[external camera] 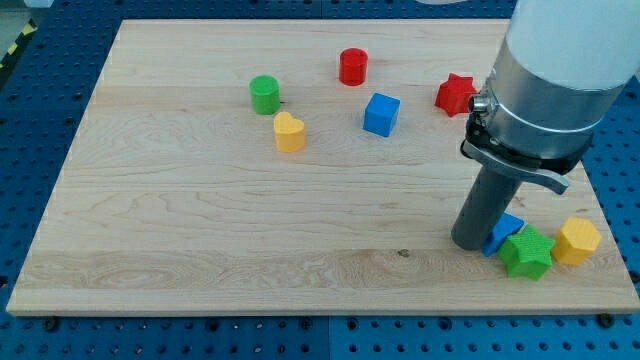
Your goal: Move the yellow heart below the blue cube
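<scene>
Spanning most of the view, the wooden tabletop carries my tip at lower right, touching a blue block; no claw exists, so no claw state can be told. Far off at upper centre-left, the yellow heart risks clipping the green cylinder or sliding past the blue cube if pushed off-centre.

We are resting our tip on the surface toward the view's lower right, touching the left side of a partly hidden blue block. The green star is sitting just right of that block, with the yellow block pressing against the star's right. Well apart, toward the view's top, the yellow heart is lying left of the blue cube and just below-right of the green cylinder. The red cylinder is standing above the cube, the red star to its right.
</scene>
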Tool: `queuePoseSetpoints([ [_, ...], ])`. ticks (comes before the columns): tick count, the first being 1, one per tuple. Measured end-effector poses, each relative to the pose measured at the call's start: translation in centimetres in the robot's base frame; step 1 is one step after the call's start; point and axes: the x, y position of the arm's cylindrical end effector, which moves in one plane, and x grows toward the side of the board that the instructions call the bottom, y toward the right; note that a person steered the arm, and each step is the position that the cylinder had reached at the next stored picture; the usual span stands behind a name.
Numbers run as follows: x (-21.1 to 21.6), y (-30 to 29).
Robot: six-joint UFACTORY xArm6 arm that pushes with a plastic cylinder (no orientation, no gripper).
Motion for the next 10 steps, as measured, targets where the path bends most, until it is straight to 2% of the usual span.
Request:
queuePoseSetpoints([
  [1, -0.8, -9.6],
  [2, -4.2, -21.2],
  [3, -9.4, -29.1],
  [4, -15.1, -26.3],
  [5, -15.8, -21.8],
  [7, -14.8, -17.0],
  [10, -9.8, -15.5],
])
